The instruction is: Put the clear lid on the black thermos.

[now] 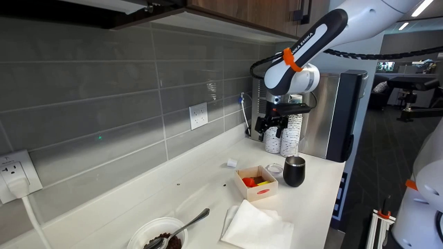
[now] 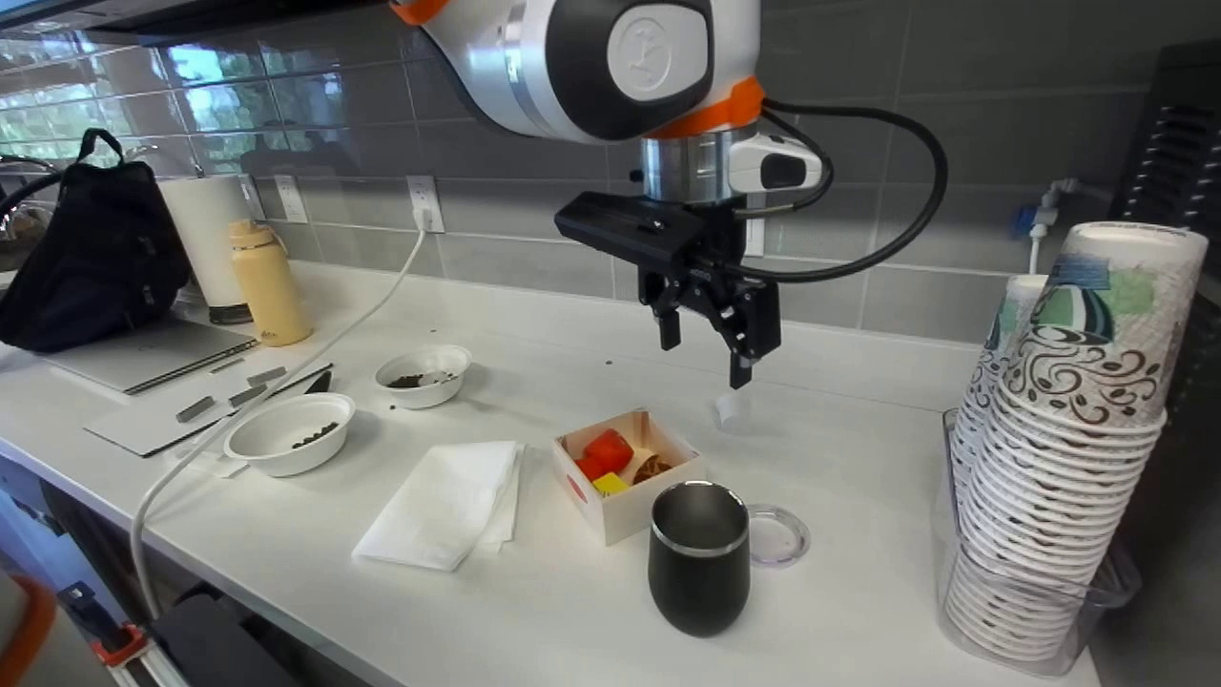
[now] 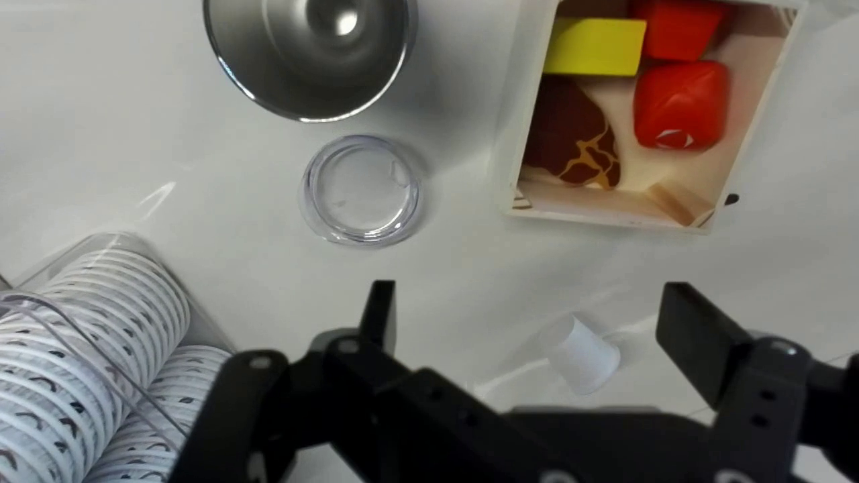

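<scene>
The black thermos (image 1: 294, 174) stands upright and open on the white counter, and it also shows in an exterior view (image 2: 699, 577). In the wrist view its steel inside and rim (image 3: 309, 64) show at the top, partly cut off. The clear lid (image 3: 362, 191) lies flat on the counter close beside the thermos. The lid also shows in both exterior views (image 1: 274, 168) (image 2: 787, 536), partly hidden by the thermos in one of them. My gripper (image 2: 704, 363) is open and empty, above the counter toward the tiled wall, apart from lid and thermos. It also shows in the wrist view (image 3: 527, 295).
A small wooden box (image 3: 604, 208) with play food stands beside the lid. A small white cup (image 3: 584, 359) lies on its side below the gripper. Stacked paper cups (image 2: 1040, 506) stand near the steel machine (image 1: 318, 117). Napkins (image 2: 444, 506) and white bowls (image 2: 286, 439) are farther along.
</scene>
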You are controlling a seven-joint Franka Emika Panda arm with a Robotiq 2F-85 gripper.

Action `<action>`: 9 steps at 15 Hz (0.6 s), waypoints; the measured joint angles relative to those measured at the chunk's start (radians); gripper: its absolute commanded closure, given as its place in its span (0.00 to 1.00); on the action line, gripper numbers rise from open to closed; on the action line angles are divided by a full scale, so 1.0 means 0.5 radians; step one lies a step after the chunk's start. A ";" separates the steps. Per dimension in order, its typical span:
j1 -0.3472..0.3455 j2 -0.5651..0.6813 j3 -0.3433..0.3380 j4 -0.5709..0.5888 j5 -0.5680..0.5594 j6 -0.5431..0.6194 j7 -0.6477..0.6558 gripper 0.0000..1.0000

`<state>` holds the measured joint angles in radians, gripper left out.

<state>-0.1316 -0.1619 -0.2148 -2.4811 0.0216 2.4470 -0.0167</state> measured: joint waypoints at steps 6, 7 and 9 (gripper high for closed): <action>-0.056 0.223 -0.026 0.041 0.206 0.241 -0.017 0.00; -0.067 0.258 -0.028 0.046 0.223 0.275 -0.018 0.00; -0.087 0.335 -0.028 0.047 0.228 0.353 -0.013 0.00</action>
<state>-0.1750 0.0058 -0.2288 -2.4578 0.1353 2.6237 -0.0231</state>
